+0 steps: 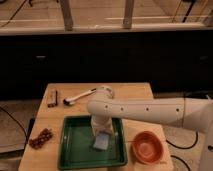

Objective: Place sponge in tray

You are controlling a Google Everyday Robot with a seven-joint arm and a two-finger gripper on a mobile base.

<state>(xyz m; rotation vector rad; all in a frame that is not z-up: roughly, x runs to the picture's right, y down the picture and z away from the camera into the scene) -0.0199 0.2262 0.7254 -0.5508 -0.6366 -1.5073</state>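
Note:
The dark green tray (69, 150) lies on the front half of the wooden table (131, 95). My white arm reaches in from the right and bends down over the tray. The gripper (102, 132) points downward above the tray's right-middle part. The pale blue-grey sponge (101, 142) hangs at its tip, slightly tilted, inside the tray's outline and low over its floor. The gripper is shut on the sponge's upper edge, which the wrist hides.
A round orange bowl (147, 147) stands just right of the tray. A brown lumpy cluster (40, 138) lies at the table's left edge. A white-handled utensil (79, 96) and a small brown piece (52, 98) lie at the back left. Dark cabinets stand behind.

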